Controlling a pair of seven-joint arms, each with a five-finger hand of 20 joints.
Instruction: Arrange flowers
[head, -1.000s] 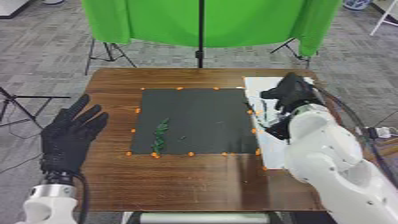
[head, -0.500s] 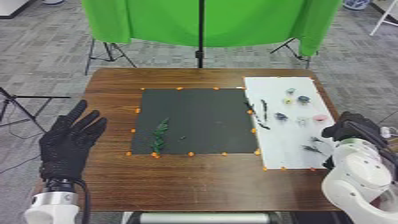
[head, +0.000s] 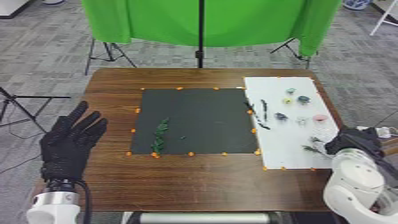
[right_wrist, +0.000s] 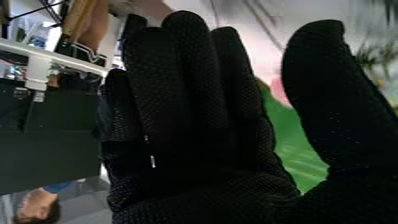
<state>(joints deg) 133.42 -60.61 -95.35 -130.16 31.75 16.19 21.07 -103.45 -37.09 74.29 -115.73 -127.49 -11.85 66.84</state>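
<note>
Brown wooden table (head: 195, 185) stretches before me. At its left side, my left hand in black fabric (head: 67, 147) is open, fingers straight; at the right edge, my black-gloved right hand (head: 355, 142) is released, thumb apart from straight fingers. On the near-left part of the flat dark mat (head: 204, 120), a green leafy sprig (head: 160, 137) runs near to far, its far end leaning slightly right. Right of it, a rounded pink flower (head: 321, 118) lies on smooth white sheeting (head: 282, 142). Beyond, green cloth (head: 249, 25) hangs in soft folds above grey carpet (head: 160, 55).
</note>
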